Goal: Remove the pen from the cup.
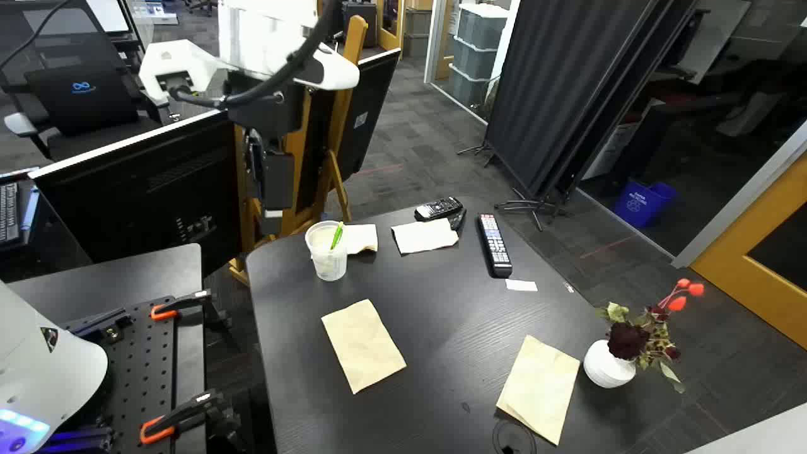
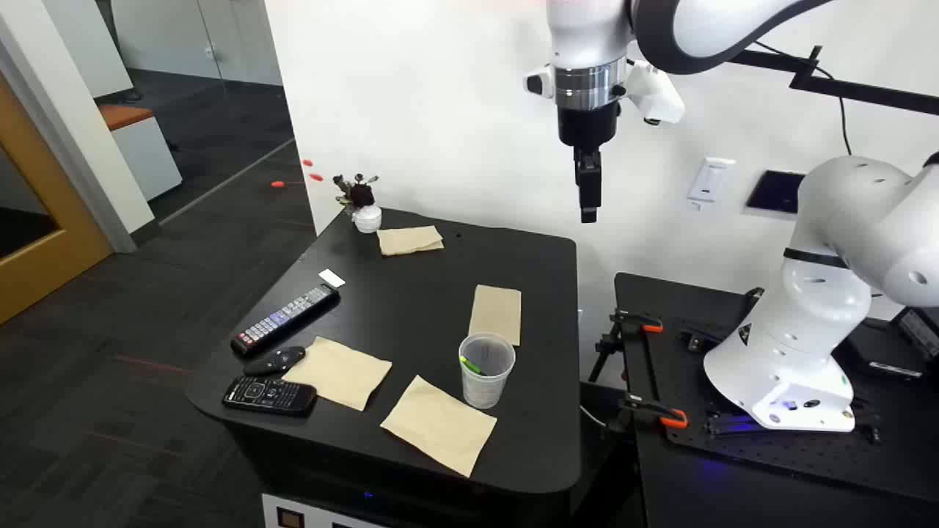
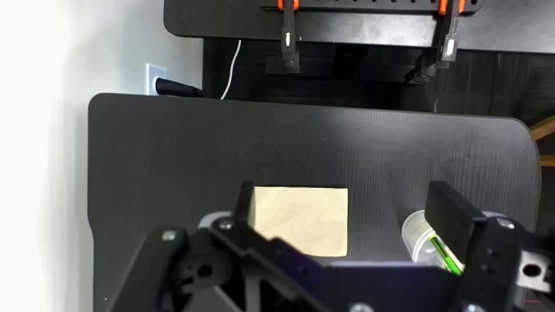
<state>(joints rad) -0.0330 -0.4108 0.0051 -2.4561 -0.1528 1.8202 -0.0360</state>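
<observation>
Pen [image 1: 337, 236], green with a yellow-green end: tilted inside the translucent white cup [image 1: 329, 265], one end up at the rim, well below the gripper [image 3: 344, 201] and off to one side of it. In the wrist view, seen beside the finger [image 3: 453, 219] at the right, partly hidden behind it along with the cup. Spread wide, fingers pointing down, hanging high over the table [image 3: 173, 147] with nothing held. Between those fingers, far beneath in the same view, a tan sheet [image 3: 312, 216]. Toward the top of that view from the gripper, a broad strip of dark tabletop, then a straight edge, a gap and a bench [image 3: 368, 30] with clamps [image 3: 288, 39] jutting out over the gap. Left of the gripper there, more tabletop, then a side edge with the wall [image 3: 34, 151] beyond. Out to the right, past the cup, a rounded table corner, near the cup. Just beside the cup in an exterior view, another tan sheet [image 2: 440, 425]; cannot tell whether touching. Farther from the gripper, toward the opposite edge in both exterior views, a long black remote [image 2: 285, 319], a shorter remote [image 2: 270, 394] and a white vase [image 1: 608, 364] with flowers [image 1: 628, 340], all well apart from the cup.
</observation>
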